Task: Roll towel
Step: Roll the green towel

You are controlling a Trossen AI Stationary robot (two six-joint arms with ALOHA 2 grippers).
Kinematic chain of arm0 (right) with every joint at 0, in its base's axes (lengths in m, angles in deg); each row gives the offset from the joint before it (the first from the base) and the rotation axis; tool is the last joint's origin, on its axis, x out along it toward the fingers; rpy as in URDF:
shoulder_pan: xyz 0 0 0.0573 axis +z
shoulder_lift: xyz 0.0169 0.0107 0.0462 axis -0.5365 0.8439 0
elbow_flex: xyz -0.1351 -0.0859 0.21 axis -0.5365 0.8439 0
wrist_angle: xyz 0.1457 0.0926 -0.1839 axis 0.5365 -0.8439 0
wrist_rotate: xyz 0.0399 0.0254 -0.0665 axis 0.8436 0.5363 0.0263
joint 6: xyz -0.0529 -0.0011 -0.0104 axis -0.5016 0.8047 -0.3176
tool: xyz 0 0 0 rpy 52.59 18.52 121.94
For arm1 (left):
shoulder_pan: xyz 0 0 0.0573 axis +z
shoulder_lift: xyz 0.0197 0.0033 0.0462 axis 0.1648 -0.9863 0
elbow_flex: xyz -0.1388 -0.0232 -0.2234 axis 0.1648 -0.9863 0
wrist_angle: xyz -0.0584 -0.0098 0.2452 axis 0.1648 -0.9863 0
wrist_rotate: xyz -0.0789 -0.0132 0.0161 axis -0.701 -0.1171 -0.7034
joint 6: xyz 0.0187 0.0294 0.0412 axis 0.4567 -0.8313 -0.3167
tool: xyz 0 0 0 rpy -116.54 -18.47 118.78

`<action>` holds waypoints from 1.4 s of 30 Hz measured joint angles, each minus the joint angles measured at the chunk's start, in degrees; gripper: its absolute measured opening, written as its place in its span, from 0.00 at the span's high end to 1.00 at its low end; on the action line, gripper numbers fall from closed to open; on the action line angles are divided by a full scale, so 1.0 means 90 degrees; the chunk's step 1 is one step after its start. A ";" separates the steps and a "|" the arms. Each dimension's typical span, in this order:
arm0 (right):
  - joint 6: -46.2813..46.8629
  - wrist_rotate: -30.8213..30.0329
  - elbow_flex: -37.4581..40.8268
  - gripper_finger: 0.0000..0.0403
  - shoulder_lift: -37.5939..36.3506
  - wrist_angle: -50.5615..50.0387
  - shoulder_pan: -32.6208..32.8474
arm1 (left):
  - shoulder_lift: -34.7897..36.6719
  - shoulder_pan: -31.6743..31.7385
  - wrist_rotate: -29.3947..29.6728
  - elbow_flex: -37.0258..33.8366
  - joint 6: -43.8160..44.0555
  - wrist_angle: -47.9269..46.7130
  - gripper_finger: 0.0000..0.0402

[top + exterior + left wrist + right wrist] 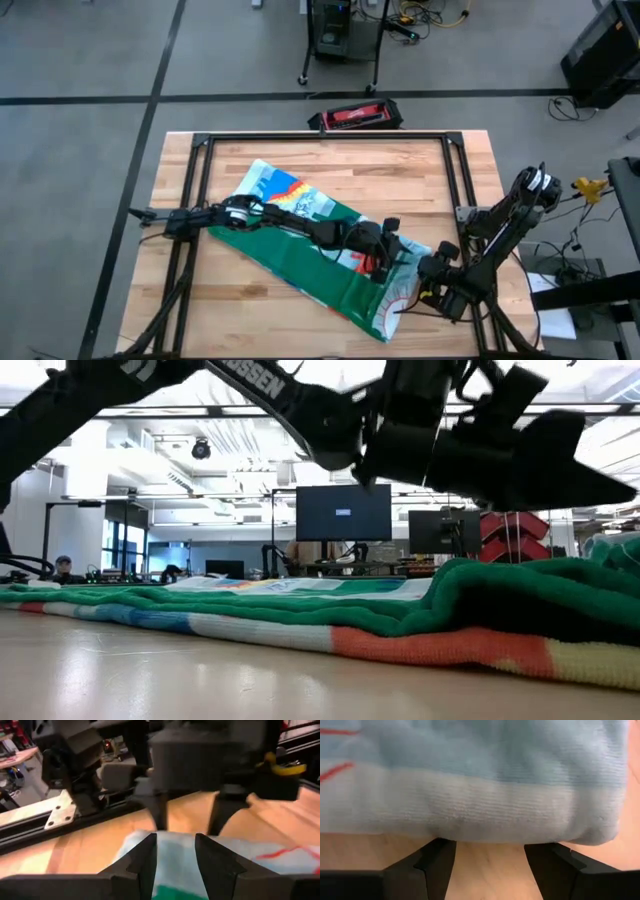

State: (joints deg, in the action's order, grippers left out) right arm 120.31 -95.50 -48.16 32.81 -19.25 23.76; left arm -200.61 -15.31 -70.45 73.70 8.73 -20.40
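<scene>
Basically both sets of fingers stood apart at the towel (300, 235) end, left gripper (392, 262) above, right gripper (425, 283) at its edge; pinching deeper, evenly, likely rolled tighter.

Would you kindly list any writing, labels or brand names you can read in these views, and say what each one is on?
"OSSEN": white letters on the dark arm across the top of the low view, with the start of the word cut off.
Monitor in the room behind: a small light patch, too small to read.
Towel: printed pictures only, no readable text.
</scene>
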 joint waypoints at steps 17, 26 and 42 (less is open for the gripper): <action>-0.0816 -0.0136 -0.0097 0.44 -0.0085 0.0089 -0.0355 | -0.0850 0.0172 -0.0440 0.0194 0.0136 0.0355 0.70; -0.1135 -0.0137 -0.0124 0.45 -0.0244 0.0066 -0.0556 | -0.0850 0.0182 -0.0440 0.0204 0.0134 0.0326 0.70; -0.0800 0.0194 -0.0136 0.38 -0.0287 -0.0094 -0.0479 | -0.0852 0.0189 -0.0392 0.0206 0.0136 0.0298 0.70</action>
State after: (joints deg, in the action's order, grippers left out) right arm 113.12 -93.76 -49.38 30.23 -20.09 19.45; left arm -208.28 -13.61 -73.98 75.56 9.96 -17.72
